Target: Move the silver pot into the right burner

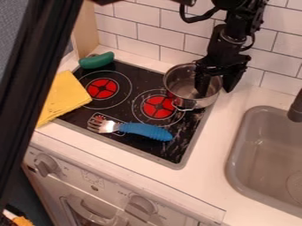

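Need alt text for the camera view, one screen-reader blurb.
Black robot claw straddles the right rim of a silver pot, which overlaps the right burner but sits off-center toward the tiled wall. Blue-handled fork lies on the cooktop's near side; green toy vegetable at its back-left corner, yellow cloth over its left edge. Gray sink at right.

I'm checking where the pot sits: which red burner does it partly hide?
The right burner, just behind the blue-handled fork: the silver pot covers its edge, while the left burner, near the yellow cloth, shows its whole red disc.
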You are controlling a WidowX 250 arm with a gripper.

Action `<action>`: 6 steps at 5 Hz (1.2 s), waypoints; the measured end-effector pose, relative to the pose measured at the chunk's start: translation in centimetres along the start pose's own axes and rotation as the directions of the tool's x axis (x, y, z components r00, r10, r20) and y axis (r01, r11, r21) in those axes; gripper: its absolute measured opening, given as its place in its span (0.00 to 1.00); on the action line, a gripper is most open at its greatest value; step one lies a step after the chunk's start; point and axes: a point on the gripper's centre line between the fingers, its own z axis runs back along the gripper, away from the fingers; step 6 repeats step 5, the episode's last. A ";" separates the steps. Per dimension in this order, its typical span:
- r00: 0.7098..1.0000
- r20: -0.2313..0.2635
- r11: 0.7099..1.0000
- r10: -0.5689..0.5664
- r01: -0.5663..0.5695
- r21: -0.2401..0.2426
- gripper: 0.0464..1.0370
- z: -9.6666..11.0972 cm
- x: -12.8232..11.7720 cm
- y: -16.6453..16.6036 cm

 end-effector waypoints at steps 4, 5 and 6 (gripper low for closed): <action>0.998 0.050 0.975 -0.023 0.033 -0.219 0.96 10.6 -0.2 1.9; 0.998 0.052 0.975 -0.022 0.033 -0.221 0.96 10.8 -0.2 2.0; 0.998 0.052 0.975 -0.022 0.033 -0.221 0.96 10.8 -0.2 2.0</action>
